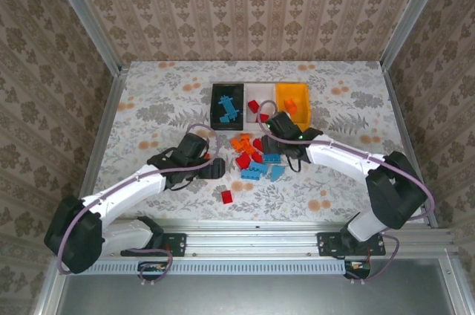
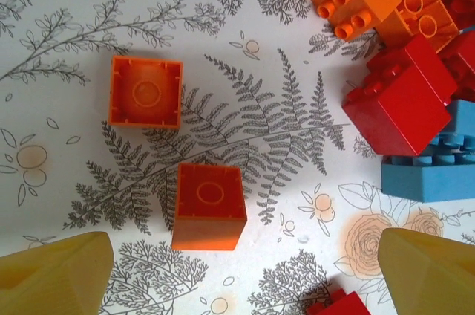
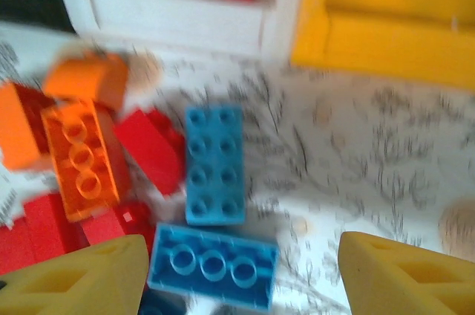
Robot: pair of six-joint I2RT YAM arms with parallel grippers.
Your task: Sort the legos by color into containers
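Observation:
Three containers stand in a row at the back: black (image 1: 217, 102) with blue legos, white (image 1: 266, 94) with red ones, orange-yellow (image 1: 300, 94) with an orange one. A mixed pile of legos (image 1: 254, 159) lies in front of them. My left gripper (image 2: 245, 278) is open above the table just left of the pile. An upturned orange brick (image 2: 210, 205) lies ahead of its gap and another (image 2: 145, 92) lies farther off. My right gripper (image 3: 241, 278) is open over the pile, and an upturned blue brick (image 3: 214, 264) lies beside its left finger (image 3: 74, 278).
A single red brick (image 1: 226, 197) lies apart, near the front rail. Red, orange and blue bricks crowd the right side of the left wrist view (image 2: 404, 99). The right wrist view is blurred. Metal frame posts and papered walls close in the table.

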